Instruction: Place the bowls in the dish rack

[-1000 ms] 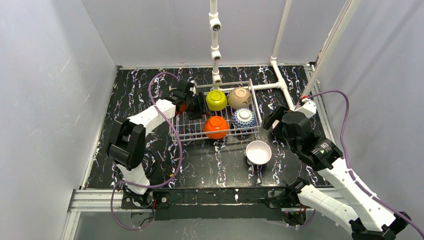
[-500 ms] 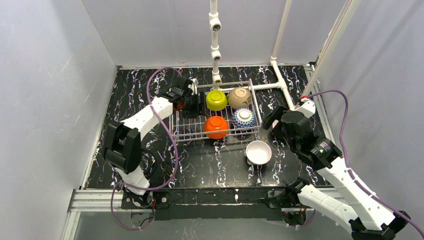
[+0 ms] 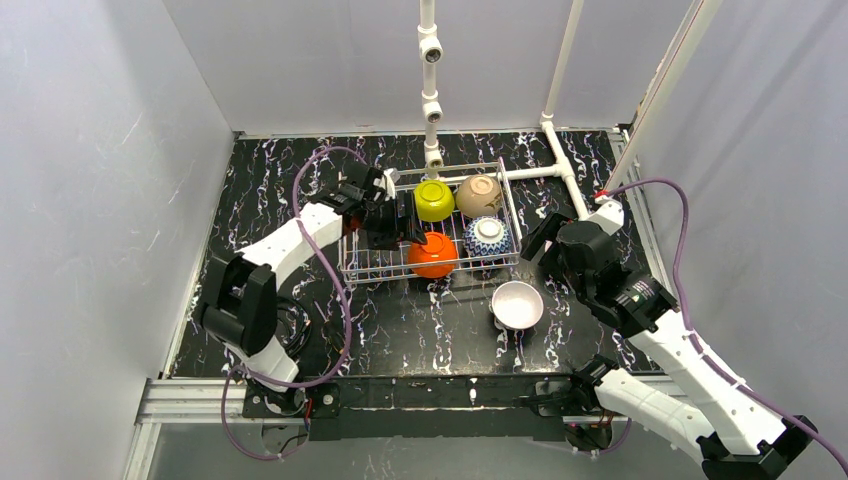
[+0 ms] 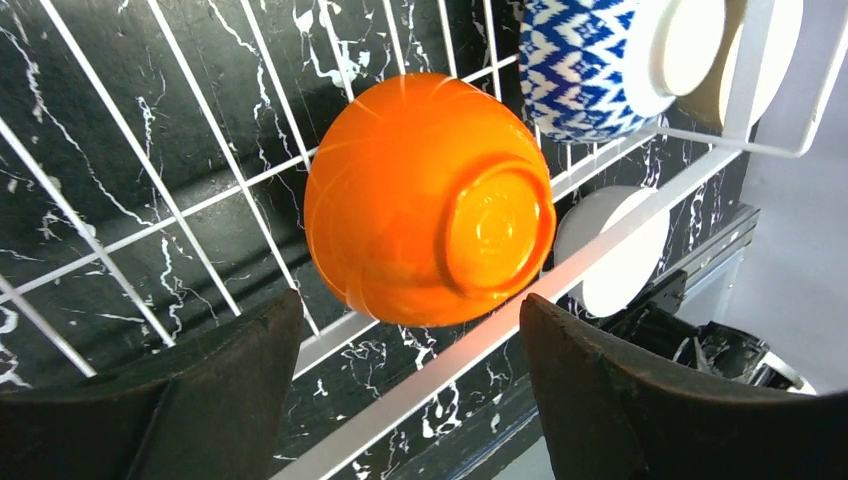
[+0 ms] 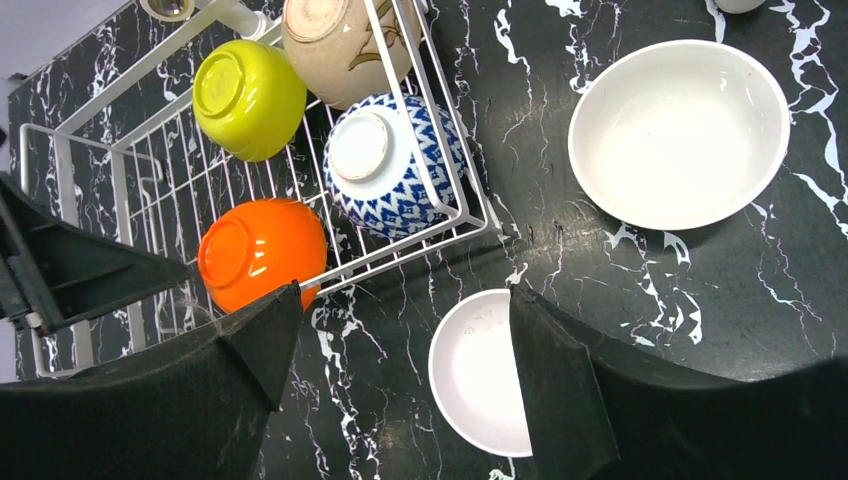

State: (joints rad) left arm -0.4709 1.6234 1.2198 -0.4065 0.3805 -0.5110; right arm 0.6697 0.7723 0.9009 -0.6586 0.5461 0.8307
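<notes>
Left fingers (image 4: pixel 230 400) are standing open, flanking orange bowl (image 4: pixel 430 200) without touching; it is sitting in rack (image 4: pixel 600 260) by the near rail. Right fingers (image 5: pixel 560 380) are hanging open over white bowl (image 5: pixel 480 370) on tabletop (image 5: pixel 700 330). Risk: a left finger catching rack on pulling away, jolting orange bowl.

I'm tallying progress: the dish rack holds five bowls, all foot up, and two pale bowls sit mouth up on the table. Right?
Not five, four: the dish rack holds the yellow-green bowl, tan bowl, blue-and-white bowl and orange bowl, all foot up, as the right wrist view shows. Two pale bowls do sit mouth up on the table.
</notes>
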